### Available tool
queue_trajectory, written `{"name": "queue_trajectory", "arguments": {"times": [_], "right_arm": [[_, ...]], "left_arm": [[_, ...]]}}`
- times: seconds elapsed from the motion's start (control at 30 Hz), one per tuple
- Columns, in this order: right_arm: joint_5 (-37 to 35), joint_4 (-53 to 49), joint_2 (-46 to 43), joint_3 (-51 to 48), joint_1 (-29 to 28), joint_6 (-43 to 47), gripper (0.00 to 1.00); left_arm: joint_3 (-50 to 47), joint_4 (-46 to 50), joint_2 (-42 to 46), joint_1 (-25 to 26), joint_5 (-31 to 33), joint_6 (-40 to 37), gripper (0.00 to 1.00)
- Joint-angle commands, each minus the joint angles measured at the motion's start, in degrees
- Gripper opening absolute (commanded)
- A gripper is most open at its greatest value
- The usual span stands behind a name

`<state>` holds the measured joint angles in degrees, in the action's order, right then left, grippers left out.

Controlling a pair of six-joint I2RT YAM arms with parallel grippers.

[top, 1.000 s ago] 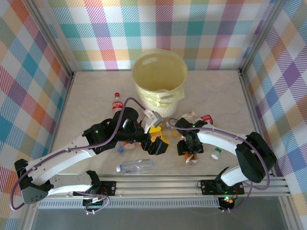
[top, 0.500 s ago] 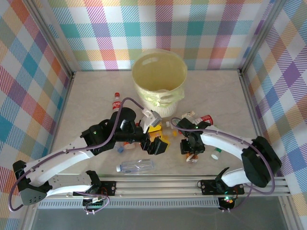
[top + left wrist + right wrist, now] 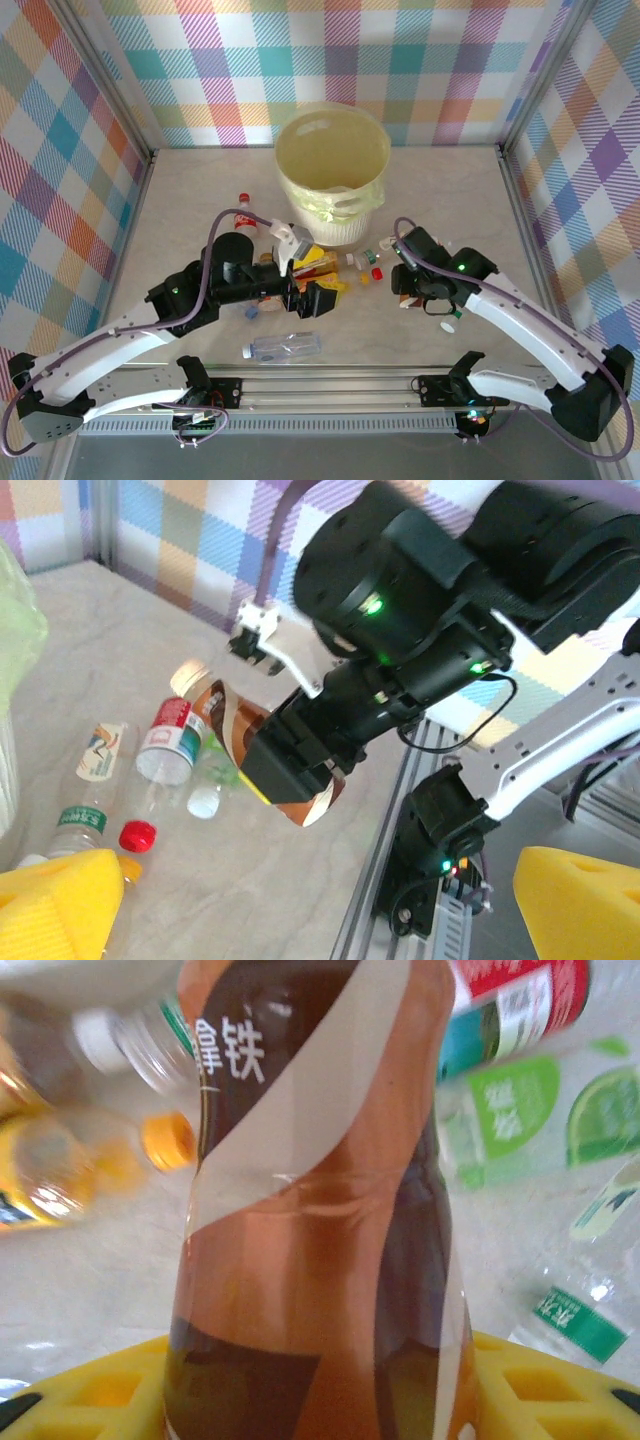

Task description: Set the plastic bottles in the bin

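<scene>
Bottle with brown label (image 3: 310, 1210) is now clamped in the right pincer (image 3: 405, 296), which closed on it within the last second and appears to have lifted it off the worktop (image 3: 180, 200), near the bin (image 3: 380, 172) but not over it. Left pincer (image 3: 322, 280) stands wide and empty. Judgement: grasp secured, carry to bin outstanding.

The bin (image 3: 300, 150) stands at the middle of the tabletop's (image 3: 180, 200) far edge. A single bottle (image 3: 243, 212) sits just left of it, apart from the rest. A cluster of bottles (image 3: 358, 264) lies directly before the bin, around the tabletop's centre. Right of that cluster, the right gripper (image 3: 407, 292) is clamped on a tilted bottle (image 3: 310, 1210). A lone bottle (image 3: 283, 347) lies on its side near the near edge, left of centre, well apart from the bin.
</scene>
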<state>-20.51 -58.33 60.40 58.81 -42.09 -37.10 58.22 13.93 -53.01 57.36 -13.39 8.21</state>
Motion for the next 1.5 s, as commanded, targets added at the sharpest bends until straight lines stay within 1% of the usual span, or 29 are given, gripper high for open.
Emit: {"name": "queue_trajectory", "arguments": {"times": [0.0, 0.13, 0.27, 0.5, 0.67, 0.9, 0.93, 1.03, 1.23, 1.37, 1.47], "right_arm": [[-3.15, 0.43, -1.34, 5.02, -0.27, 2.7, 0.52], [-3.46, 4.18, 0.16, 11.79, -0.28, 8.44, 0.52], [-3.41, 8.33, 3.82, 19.29, -0.28, 14.72, 0.52], [-0.74, 17.14, 11.88, 29.73, -0.28, 24.1, 0.51], [1.95, 22.16, 18.16, 36.65, -0.28, 28.46, 0.5], [3.26, 25.7, 28.08, 46.23, 0.29, 32.3, 0.5], [3.5, 25.8, 29.44, 47.43, 0.49, 32.48, 0.5], [4.71, 24.82, 33.88, 51.62, 1.74, 32.55, 0.5], [11.15, 17.73, 43.27, 61.5, 5.7, 31.03, 0.49], [16.35, 13.91, 47.58, 65.29, 8.01, 29.91, 0.49], [18.16, 11.54, 49.9, 67.17, 8.98, 30.04, 0.49]], "left_arm": [[-1.08, -4.78, 2.06, 1.0, 2.59, 1.06, 1.0], [-1.09, -4.75, 2.94, 0.99, 3.71, 1.51, 1.0], [-1.38, -3.58, 4.3, 0.98, 5.44, 1.89, 1.0], [-3.62, -3.13, 8.88, 0.99, 11.36, 3.21, 1.0], [-4.08, -1.84, 10.46, 0.94, 14.06, 4.18, 1.0], [-3.81, 1.13, 11.19, 0.95, 16.54, 4.94, 1.0], [-3.62, 1.53, 11.18, 0.93, 16.81, 4.66, 1.0], [-1.8, 7.05, 10.84, 0.98, 18.97, 3.7, 1.0], [2.18, 16.15, 10.26, 0.94, 23.92, 1.18, 1.0], [3.56, 19.27, 9.77, 0.91, 25.56, 0.07, 1.0], [3.75, 19.55, 9.86, 0.9, 26.96, -0.12, 1.0]]}}
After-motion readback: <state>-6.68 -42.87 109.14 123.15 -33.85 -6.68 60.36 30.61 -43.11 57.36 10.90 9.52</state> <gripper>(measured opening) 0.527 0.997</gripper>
